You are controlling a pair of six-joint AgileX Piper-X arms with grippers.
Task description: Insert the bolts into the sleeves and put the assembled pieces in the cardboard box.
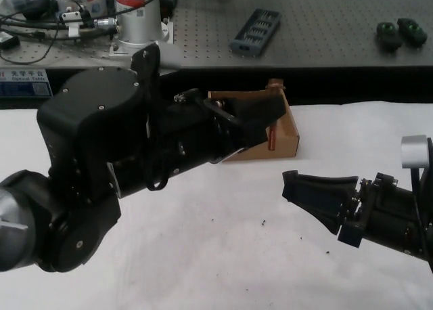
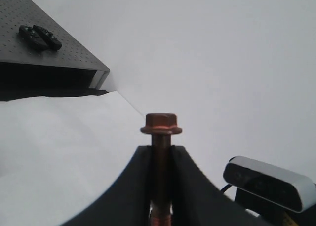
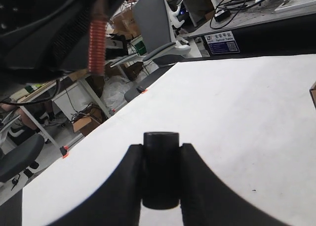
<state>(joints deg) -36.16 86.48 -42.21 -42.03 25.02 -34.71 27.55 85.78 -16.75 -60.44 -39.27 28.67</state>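
Bolt (image 2: 161,132) clamped by its shank in the left gripper (image 2: 161,151), head proud of the tips. In the high view it stands upright at frame centre by the cardboard box (image 1: 289,139), thread end down. Sleeve (image 3: 161,169) pinched in the right gripper (image 3: 161,148), lower right of the high view, well apart from the bolt. Right wrist view: thread upper left, both axes up-down, offset sideways, so likely not aligned yet.

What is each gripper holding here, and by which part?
The left gripper clamps a copper-coloured bolt by its shank, with the head sticking out past the fingertips. The right gripper clamps a black sleeve by its sides, with one end protruding.
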